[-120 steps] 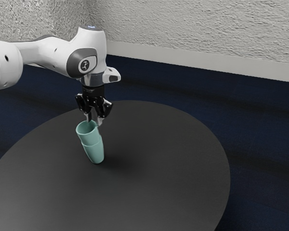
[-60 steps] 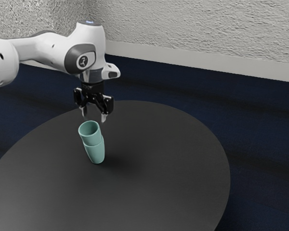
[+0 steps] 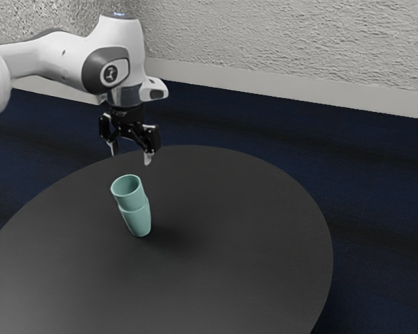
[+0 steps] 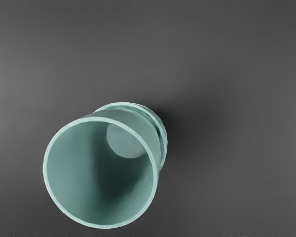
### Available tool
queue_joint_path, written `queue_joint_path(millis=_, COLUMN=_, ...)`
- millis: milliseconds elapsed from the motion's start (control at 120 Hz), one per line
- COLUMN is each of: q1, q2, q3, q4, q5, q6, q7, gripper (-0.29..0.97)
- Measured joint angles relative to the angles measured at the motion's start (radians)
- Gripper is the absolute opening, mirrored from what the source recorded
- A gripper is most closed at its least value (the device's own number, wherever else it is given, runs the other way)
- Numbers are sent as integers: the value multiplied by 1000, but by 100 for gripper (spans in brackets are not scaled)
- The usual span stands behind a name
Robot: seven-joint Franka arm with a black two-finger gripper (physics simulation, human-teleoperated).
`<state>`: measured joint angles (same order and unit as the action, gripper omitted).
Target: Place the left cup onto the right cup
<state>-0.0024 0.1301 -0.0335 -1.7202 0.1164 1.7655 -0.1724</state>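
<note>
Two teal cups stand nested on the round black table (image 3: 251, 236): the upper cup (image 3: 127, 191) sits inside the lower cup (image 3: 137, 220), and the stack leans toward the exterior view's left. My gripper (image 3: 130, 152) hangs open above the stack, clear of the upper cup's rim, with nothing between its fingers. In the wrist view the upper cup's (image 4: 101, 177) open mouth lies just below my hand, and the lower cup's rim (image 4: 157, 129) shows as a ridge behind it.
The table's edge curves round at the exterior view's right and back. Dark blue carpet (image 3: 362, 167) surrounds it, and a rough white wall (image 3: 299, 42) with a pale skirting board runs along the back.
My gripper has let go of the upper cup, opened, and risen up and toward the exterior view's left. The nested cups stay where they were.
</note>
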Motion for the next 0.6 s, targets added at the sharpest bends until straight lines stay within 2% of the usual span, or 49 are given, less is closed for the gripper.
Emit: queue_joint_path(millis=600, q1=-60, q2=-59, q3=68, q4=0, q5=-69, q6=-62, q7=28, gripper=68)
